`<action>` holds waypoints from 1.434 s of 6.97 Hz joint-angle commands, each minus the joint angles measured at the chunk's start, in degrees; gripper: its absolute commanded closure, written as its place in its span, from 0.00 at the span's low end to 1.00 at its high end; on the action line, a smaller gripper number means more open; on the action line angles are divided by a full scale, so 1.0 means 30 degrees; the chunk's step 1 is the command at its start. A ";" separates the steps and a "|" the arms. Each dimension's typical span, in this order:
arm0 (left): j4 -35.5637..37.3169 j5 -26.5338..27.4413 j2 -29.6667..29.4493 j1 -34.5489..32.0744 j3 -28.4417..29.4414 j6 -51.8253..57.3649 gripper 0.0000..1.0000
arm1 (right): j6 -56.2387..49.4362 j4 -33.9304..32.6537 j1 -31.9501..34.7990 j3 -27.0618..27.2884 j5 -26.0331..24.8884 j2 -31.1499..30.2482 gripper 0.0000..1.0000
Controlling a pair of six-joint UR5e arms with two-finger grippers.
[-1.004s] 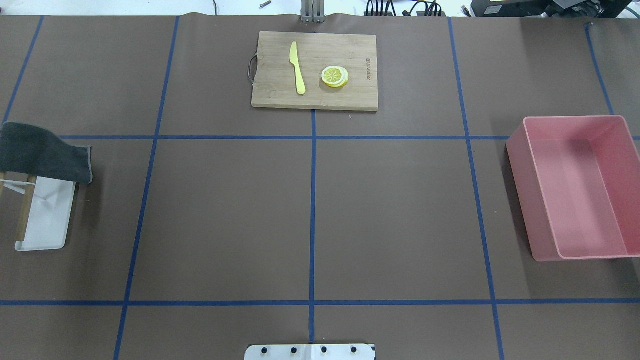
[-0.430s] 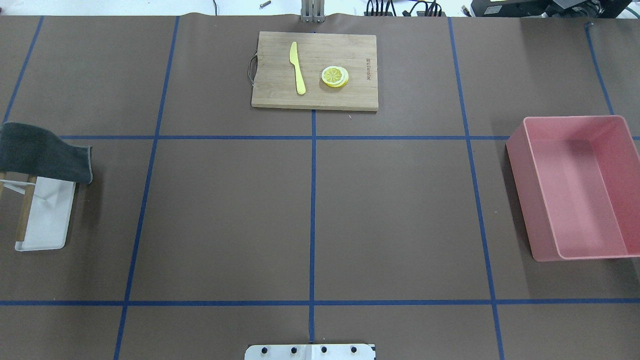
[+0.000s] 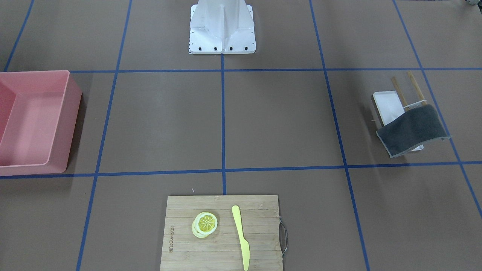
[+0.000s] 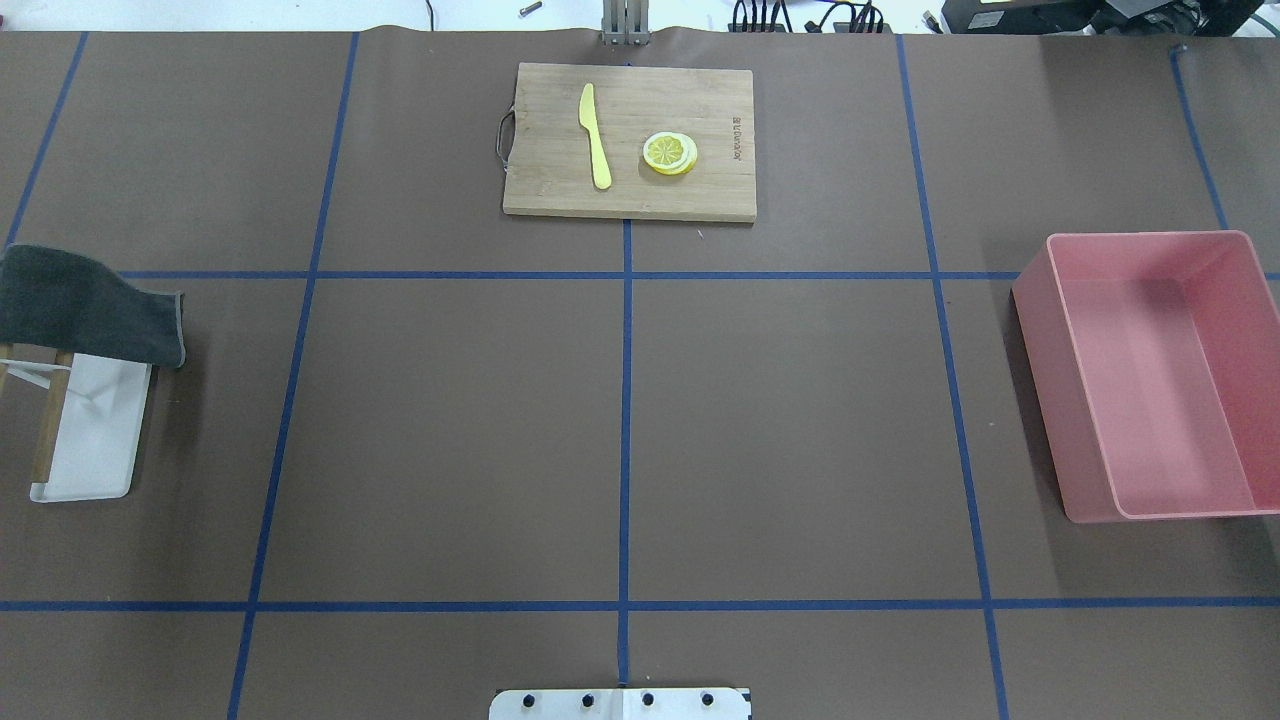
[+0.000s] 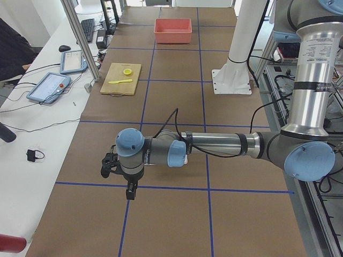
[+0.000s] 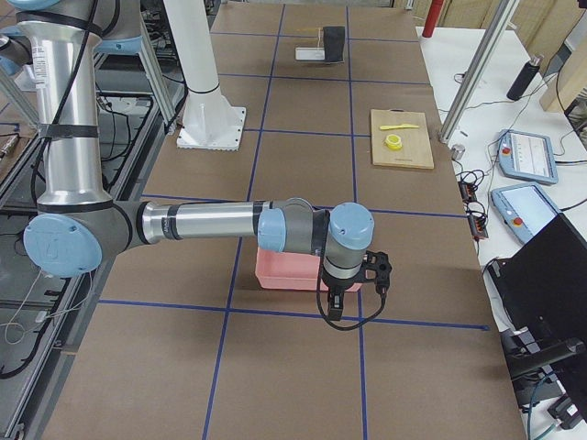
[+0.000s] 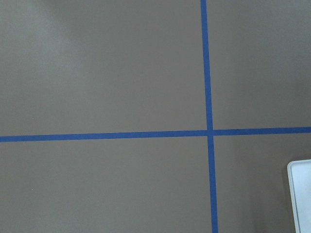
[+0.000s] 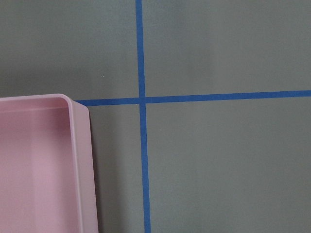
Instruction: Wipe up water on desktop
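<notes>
The desktop (image 4: 450,430) is a wide matte brown surface with blue tape lines; I see no water on it in any view. A dark grey towel (image 4: 85,305) hangs over a small rack at the desk's left end, and also shows in the front view (image 3: 412,130). My left gripper (image 5: 130,190) shows only in the exterior left view, hanging above the desk near the rack; I cannot tell if it is open or shut. My right gripper (image 6: 335,307) shows only in the exterior right view, beside the pink bin; I cannot tell its state either.
A bamboo cutting board (image 4: 700,100) at the far middle holds a yellow knife (image 4: 595,135) and lemon slices (image 4: 670,153). A pink bin (image 4: 1050,400) stands at the right end. A white tray (image 4: 95,440) lies under the rack. The robot base (image 3: 222,26) is at the near edge.
</notes>
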 commanded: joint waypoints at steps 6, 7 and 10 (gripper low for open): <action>-0.0247 -0.0428 -0.0865 0.0508 -0.0938 -0.2775 0.01 | 0.0012 0.0388 -0.0113 0.0357 0.0111 0.0282 0.00; -0.0276 -0.2461 -0.0865 0.0829 -0.0851 -0.4557 0.01 | 0.0041 0.0361 -0.0143 0.0356 0.0198 0.0370 0.00; -0.0944 -0.4356 -0.0573 0.2550 -0.0734 -0.6967 0.01 | 0.0041 0.0361 -0.0260 0.0270 0.1798 0.0196 0.00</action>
